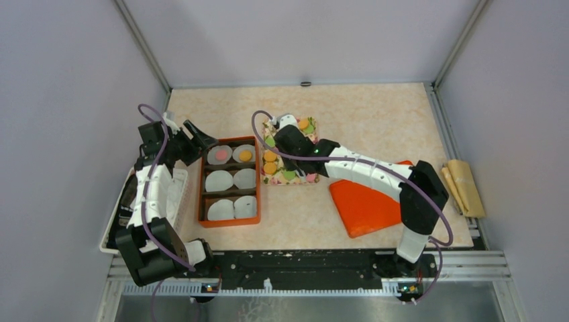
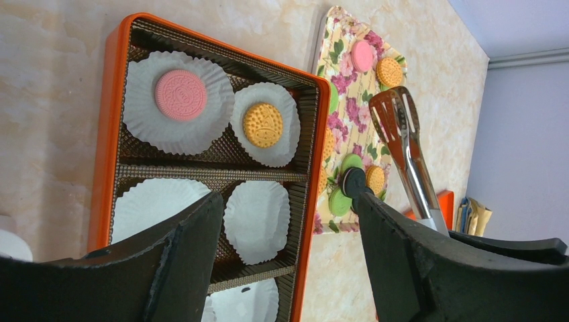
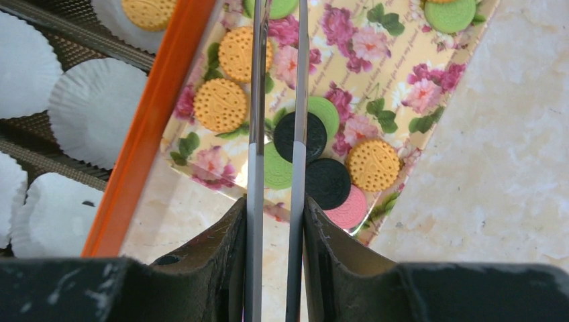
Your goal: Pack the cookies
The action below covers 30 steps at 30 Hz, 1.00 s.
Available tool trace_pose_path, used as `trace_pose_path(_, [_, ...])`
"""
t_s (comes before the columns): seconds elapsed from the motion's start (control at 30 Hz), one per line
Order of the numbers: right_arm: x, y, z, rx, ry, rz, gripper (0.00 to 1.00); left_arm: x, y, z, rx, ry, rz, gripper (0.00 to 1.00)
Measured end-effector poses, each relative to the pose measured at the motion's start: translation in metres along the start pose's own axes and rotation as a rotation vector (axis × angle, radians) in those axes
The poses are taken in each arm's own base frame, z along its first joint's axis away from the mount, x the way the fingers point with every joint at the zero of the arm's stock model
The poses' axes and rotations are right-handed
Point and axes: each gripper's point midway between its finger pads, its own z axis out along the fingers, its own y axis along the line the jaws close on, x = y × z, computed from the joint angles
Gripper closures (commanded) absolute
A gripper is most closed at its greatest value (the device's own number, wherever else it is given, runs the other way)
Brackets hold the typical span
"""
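The cookies point(image 3: 221, 104) lie in orange, green, black and pink on a floral tray point(image 3: 402, 74) right of the orange box point(image 1: 201, 194). A pink cookie point(image 2: 180, 94) and an orange cookie point(image 2: 262, 125) sit in paper liners in the box's far compartments. My right gripper point(image 3: 275, 208) is shut on metal tongs point(image 3: 257, 100), whose two arms are squeezed close together. They reach out over the tray above a black cookie point(image 3: 283, 137), and their tips run off the top of the right wrist view. My left gripper point(image 2: 288, 201) hangs open and empty at the box's left side.
Several empty white liners point(image 1: 219, 180) fill the box's other compartments. An orange lid point(image 1: 366, 201) lies under my right arm. A white basket point(image 1: 178, 194) stands at the left table edge, and brown paper pieces point(image 1: 463, 184) lie at the right edge.
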Motion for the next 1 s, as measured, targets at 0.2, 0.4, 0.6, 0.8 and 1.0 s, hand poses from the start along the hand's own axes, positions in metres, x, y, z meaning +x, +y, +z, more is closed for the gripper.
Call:
trace_pose_path(0.2, [0.002, -0.035, 0.014, 0.064, 0.024, 0.056, 0.73, -0.001, -0.001, -0.001, 0.002, -0.002, 0.002, 0.2])
trace_pose_path(0.4, [0.016, -0.044, 0.032, 0.086, 0.071, 0.06, 0.72, 0.0, 0.0, 0.001, 0.001, 0.004, -0.003, 0.2])
trace_pose_path(0.6, [0.031, -0.039, 0.045, 0.073, 0.117, 0.063, 0.72, 0.0, 0.002, 0.002, 0.001, 0.012, -0.009, 0.2])
trace_pose_path(0.8, [0.031, -0.042, 0.048, 0.078, 0.12, 0.092, 0.62, 0.001, 0.001, 0.002, 0.003, 0.014, -0.009, 0.2])
trace_pose_path(1.0, [0.032, -0.048, 0.05, 0.088, 0.126, 0.111, 0.6, 0.002, 0.0, 0.002, 0.011, 0.018, -0.009, 0.2])
